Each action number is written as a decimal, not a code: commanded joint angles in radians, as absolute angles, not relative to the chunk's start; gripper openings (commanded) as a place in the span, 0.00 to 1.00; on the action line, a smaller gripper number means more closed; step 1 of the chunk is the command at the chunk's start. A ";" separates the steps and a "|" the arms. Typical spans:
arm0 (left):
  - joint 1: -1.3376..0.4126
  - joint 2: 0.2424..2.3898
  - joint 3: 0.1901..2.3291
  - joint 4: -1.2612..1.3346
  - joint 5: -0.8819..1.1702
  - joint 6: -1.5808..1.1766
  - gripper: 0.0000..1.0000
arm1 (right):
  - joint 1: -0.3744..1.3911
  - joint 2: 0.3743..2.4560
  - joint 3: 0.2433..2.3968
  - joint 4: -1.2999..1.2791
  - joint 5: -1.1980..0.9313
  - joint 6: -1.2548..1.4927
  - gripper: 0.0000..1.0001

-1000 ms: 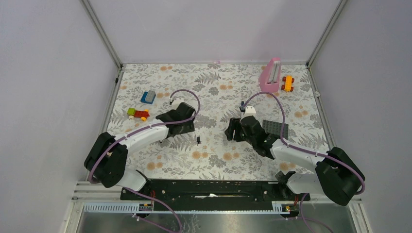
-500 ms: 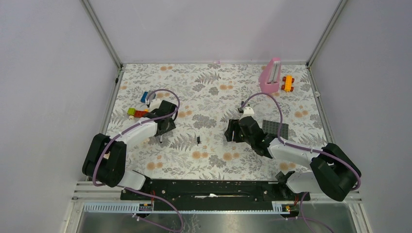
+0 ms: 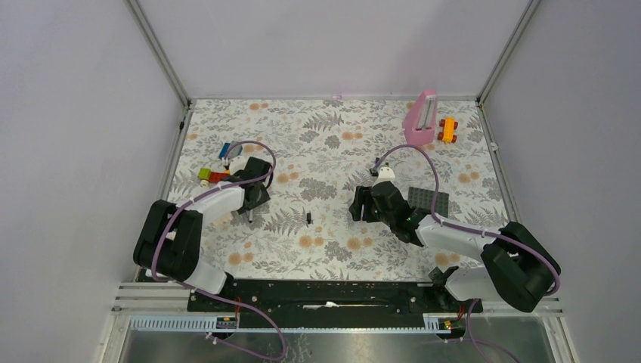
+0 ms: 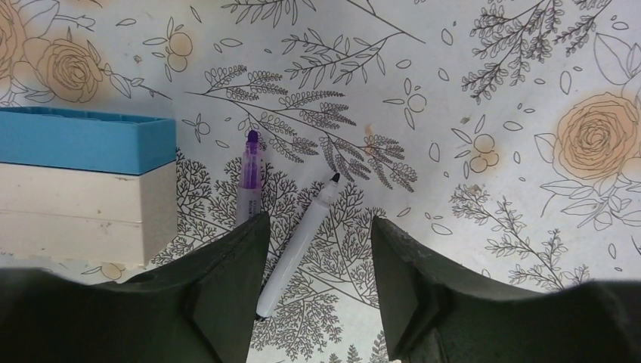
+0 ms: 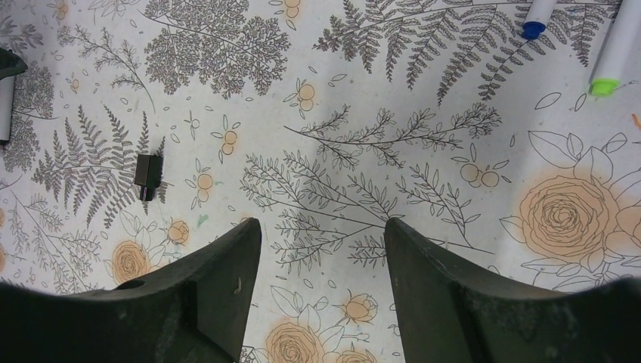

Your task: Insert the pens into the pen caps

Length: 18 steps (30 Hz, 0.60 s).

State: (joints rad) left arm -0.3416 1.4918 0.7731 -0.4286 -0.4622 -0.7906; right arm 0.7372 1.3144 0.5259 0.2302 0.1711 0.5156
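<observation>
A white pen with a black tip (image 4: 296,253) lies on the floral mat between the fingers of my open left gripper (image 4: 317,227), close to the left finger and not pinched. Beside it lies a pen with a purple end (image 4: 249,178), partly hidden under that finger. In the top view the left gripper (image 3: 253,198) hovers at the mat's left. A small black pen cap (image 5: 147,175) (image 3: 308,218) lies alone mid-mat, left of my open, empty right gripper (image 5: 323,225) (image 3: 357,204). White barrels with a blue end (image 5: 534,26) and a green end (image 5: 606,79) reach in at the top right.
A blue-on-white block (image 4: 75,181) sits just left of the left gripper. Coloured bricks (image 3: 215,176) and a blue brick (image 3: 229,151) lie nearby. A dark grey baseplate (image 3: 429,200) is under the right arm. A pink object (image 3: 421,117) and an orange toy (image 3: 448,129) are at the back right.
My left arm has swung left, from near the mat's middle to over the pens by the bricks. The right arm has barely moved.
</observation>
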 commanded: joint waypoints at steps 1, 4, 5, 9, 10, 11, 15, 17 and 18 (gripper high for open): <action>-0.332 1.509 0.759 -0.378 -0.455 -0.798 0.56 | 0.739 1.328 0.561 0.252 0.175 0.499 0.68; -0.331 1.528 0.761 -0.376 -0.443 -0.795 0.52 | 0.739 1.332 0.565 0.249 0.173 0.497 0.68; -0.331 1.534 0.761 -0.375 -0.441 -0.795 0.49 | 0.738 1.333 0.566 0.249 0.173 0.497 0.68; -0.331 1.543 0.756 -0.367 -0.424 -0.789 0.32 | 0.739 1.339 0.570 0.244 0.175 0.497 0.68; -0.331 1.543 0.756 -0.365 -0.421 -0.788 0.28 | 0.738 1.340 0.572 0.243 0.175 0.498 0.68; -0.331 1.543 0.756 -0.365 -0.418 -0.787 0.25 | 0.739 1.341 0.573 0.242 0.175 0.498 0.68; -0.331 1.541 0.752 -0.357 -0.394 -0.781 0.07 | 0.739 1.342 0.575 0.242 0.175 0.498 0.68; -0.331 1.540 0.750 -0.354 -0.380 -0.781 0.00 | 0.739 1.342 0.574 0.241 0.175 0.499 0.68; -0.332 1.538 0.748 -0.351 -0.373 -0.780 0.00 | 0.739 1.344 0.575 0.241 0.175 0.499 0.68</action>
